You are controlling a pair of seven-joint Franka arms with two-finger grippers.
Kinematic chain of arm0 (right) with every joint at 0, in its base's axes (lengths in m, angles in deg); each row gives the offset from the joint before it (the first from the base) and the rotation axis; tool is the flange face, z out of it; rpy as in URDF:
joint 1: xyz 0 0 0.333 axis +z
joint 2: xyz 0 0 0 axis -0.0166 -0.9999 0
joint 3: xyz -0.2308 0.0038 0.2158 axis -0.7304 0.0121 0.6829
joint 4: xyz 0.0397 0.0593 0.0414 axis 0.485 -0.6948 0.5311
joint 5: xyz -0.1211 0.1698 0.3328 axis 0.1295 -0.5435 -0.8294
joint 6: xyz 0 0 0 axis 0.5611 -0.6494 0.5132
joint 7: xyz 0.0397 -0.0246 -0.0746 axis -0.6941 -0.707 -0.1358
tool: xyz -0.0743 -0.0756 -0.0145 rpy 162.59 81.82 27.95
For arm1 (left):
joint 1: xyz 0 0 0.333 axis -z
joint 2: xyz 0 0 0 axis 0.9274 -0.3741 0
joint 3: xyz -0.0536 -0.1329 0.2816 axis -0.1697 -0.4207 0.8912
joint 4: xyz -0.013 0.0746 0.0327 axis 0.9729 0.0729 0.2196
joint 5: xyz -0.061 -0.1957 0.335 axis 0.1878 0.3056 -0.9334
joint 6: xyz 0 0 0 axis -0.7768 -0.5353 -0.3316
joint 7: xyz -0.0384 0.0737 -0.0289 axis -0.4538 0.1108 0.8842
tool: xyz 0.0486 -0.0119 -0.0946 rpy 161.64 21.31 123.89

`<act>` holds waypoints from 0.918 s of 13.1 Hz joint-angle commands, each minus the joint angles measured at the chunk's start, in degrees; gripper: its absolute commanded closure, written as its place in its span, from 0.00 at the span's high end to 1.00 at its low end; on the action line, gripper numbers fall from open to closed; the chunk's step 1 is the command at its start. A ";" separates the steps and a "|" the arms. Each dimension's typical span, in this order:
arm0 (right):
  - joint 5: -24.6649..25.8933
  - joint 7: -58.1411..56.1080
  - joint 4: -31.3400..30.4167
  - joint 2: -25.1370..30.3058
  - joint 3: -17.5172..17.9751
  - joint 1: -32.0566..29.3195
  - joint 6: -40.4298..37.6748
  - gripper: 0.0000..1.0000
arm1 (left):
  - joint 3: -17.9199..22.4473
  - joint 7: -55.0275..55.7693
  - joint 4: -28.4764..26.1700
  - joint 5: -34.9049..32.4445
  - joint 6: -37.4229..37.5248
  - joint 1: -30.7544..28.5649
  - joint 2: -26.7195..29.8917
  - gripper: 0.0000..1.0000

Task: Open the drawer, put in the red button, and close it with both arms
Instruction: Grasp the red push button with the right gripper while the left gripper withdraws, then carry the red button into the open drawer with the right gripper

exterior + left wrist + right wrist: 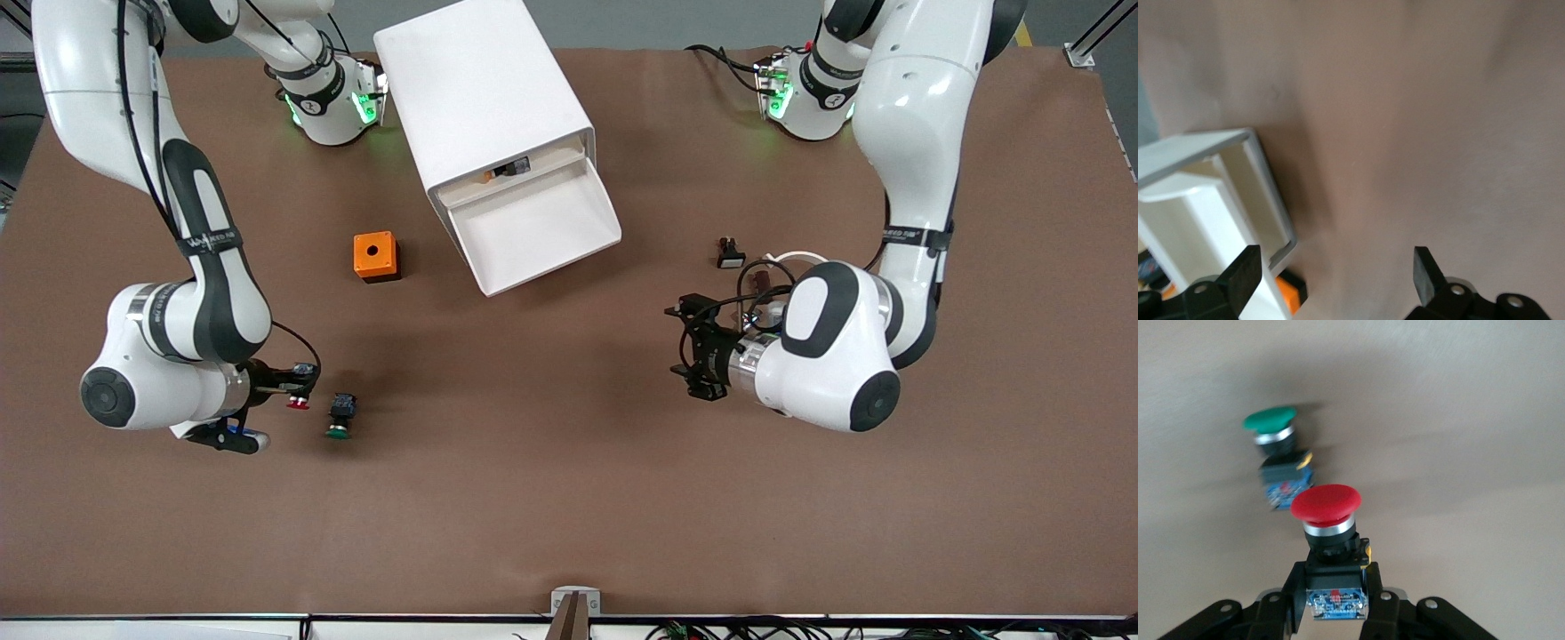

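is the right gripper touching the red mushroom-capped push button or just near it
Touching. The right wrist view shows the right gripper shut on the red mushroom-capped push button, its fingers pressed against both sides of the button's black-and-blue body.

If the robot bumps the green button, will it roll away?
Probably only a little. The green button lies on its side on the table, and its round cap might let it swing in a curve. Its blocky body should stop a long roll. It looks small and light, so a nudge would likely slide it.
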 commanded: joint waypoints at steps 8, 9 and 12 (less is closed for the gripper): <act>-3.41 50.54 -1.64 12.88 0.48 15.72 -10.45 0.02 | 0.37 -29.90 -2.54 -22.51 0.61 -2.10 7.81 1.00; -3.41 55.91 -2.07 13.93 0.48 18.00 -10.36 0.02 | 0.46 -35.27 -2.71 -22.59 0.52 -2.10 7.90 1.00; -3.50 68.05 -4.00 16.14 0.47 24.77 -8.96 0.02 | 0.28 -51.17 -3.15 -26.01 2.62 -2.54 8.78 1.00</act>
